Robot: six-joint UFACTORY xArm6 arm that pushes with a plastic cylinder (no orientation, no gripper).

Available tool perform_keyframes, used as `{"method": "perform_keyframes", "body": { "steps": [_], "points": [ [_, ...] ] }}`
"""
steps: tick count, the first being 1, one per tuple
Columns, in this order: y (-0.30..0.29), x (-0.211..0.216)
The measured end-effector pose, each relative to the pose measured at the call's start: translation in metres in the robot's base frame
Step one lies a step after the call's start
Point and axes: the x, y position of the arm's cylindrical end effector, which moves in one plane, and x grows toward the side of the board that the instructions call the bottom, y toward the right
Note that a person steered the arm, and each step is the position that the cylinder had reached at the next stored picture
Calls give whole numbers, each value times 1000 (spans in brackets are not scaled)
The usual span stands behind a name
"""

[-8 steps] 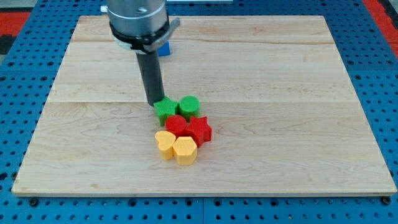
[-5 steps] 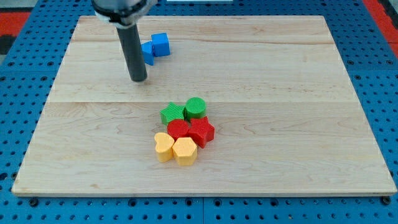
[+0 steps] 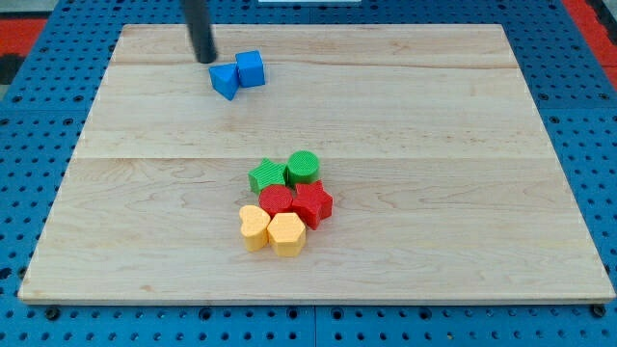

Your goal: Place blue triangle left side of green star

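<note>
In the camera view the dark rod comes down from the view's top; my tip (image 3: 204,60) rests on the desk (image 3: 463,183) just to the upper left of the blue triangle (image 3: 225,81), close to it, though contact cannot be judged; there is no gripper on this arm, so nothing is spread or pinched. The blue triangle touches a blue cube (image 3: 250,68) on its right; both sit near the view's top, well apart from the cluster at the centre; there the green star (image 3: 267,176) touches a green cylinder (image 3: 303,167); below them lie a red block (image 3: 278,200) and a red star (image 3: 313,203); lower still, a yellow heart (image 3: 254,226) and a yellow hexagon (image 3: 286,233).
</note>
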Motion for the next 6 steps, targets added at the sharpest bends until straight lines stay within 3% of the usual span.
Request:
{"method": "perform_keyframes", "body": {
  "steps": [3,4,5,6],
  "points": [
    [17,91],
    [-39,92],
    [-41,101],
    [-37,138]
  ]
}}
